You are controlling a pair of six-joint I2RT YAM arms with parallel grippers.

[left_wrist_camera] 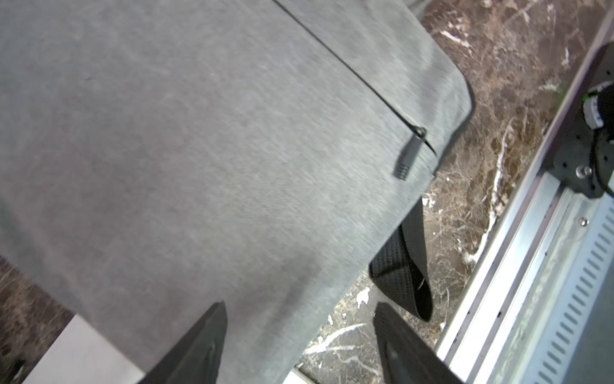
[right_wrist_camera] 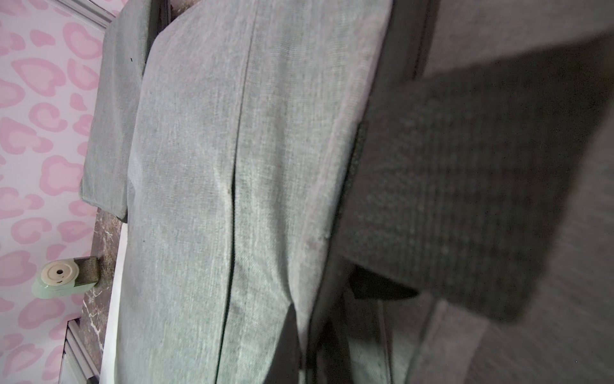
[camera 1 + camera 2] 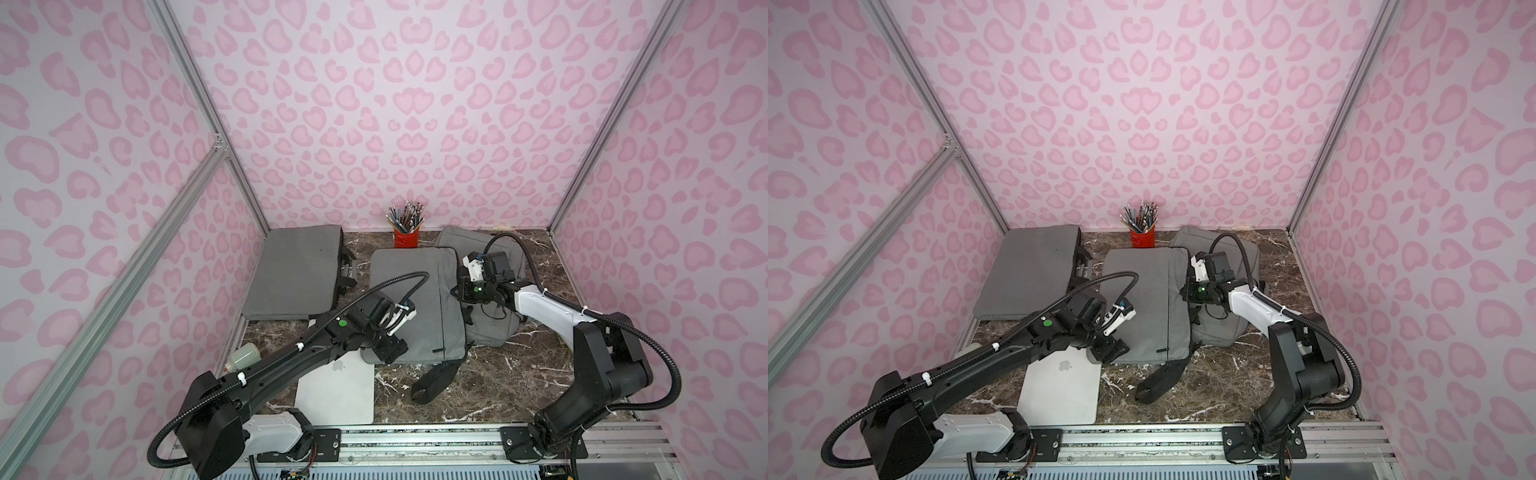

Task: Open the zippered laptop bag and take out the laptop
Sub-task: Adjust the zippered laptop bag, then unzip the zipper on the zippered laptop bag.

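The flat silver laptop lies mostly in the open, right side under the near-left corner of the middle grey fabric laptop bag. Left gripper spread above that corner; right gripper pressed together at the bag's right edge, hold unclear.

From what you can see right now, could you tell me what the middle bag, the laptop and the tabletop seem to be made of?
Middle bag: matte grey woven fabric, likely polyester; fine weave shows in the left wrist view.
Laptop: smooth, satin silver shell, probably aluminium.
Tabletop: brown marble look with white veins; stone or printed laminate, cannot tell.
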